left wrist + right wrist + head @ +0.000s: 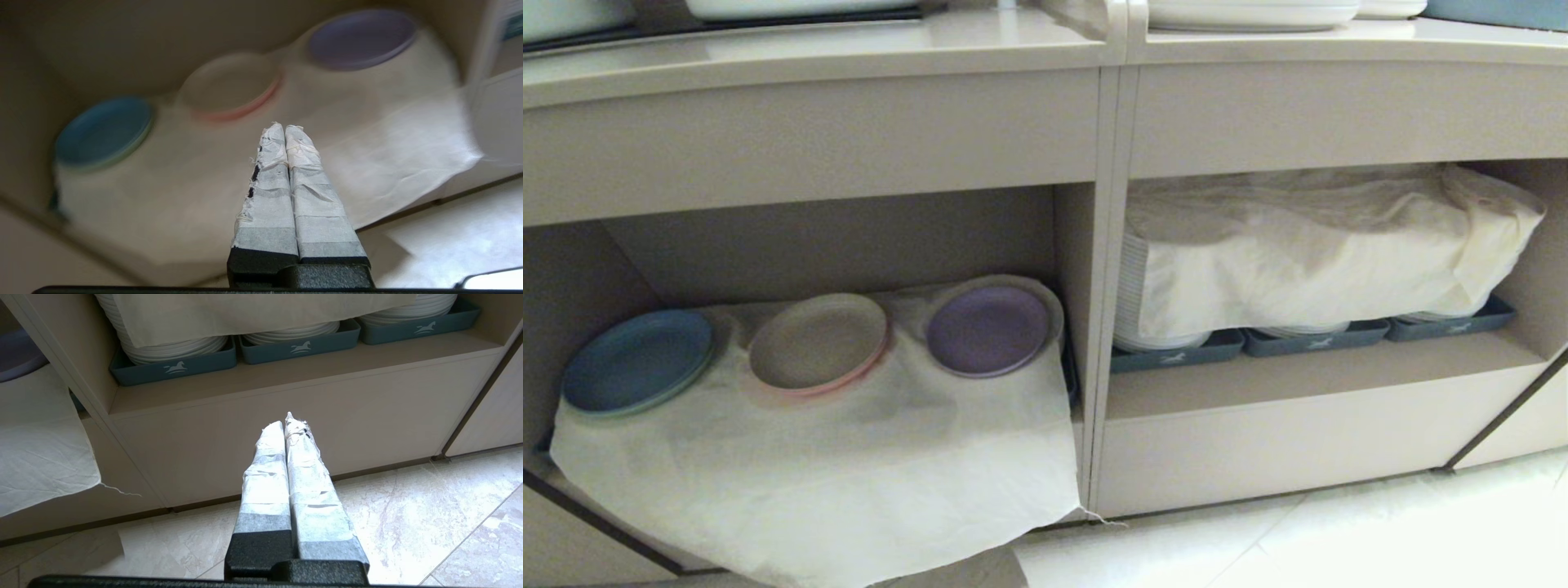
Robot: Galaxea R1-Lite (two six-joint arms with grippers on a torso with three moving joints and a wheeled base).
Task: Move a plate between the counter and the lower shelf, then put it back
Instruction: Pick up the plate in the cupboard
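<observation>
Plate (987, 331) sits rightmost on draped cloth (849, 474).

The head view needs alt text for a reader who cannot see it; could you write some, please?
A lavender plate sits on a cream cloth in the lower shelf, right of a beige-pink plate and a blue plate. No gripper shows.

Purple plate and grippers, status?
Both grippers, left gripper and right gripper, shut, empty, short of the cabinet. Purple plate on lower shelf cloth. Nothing blocking.
</observation>
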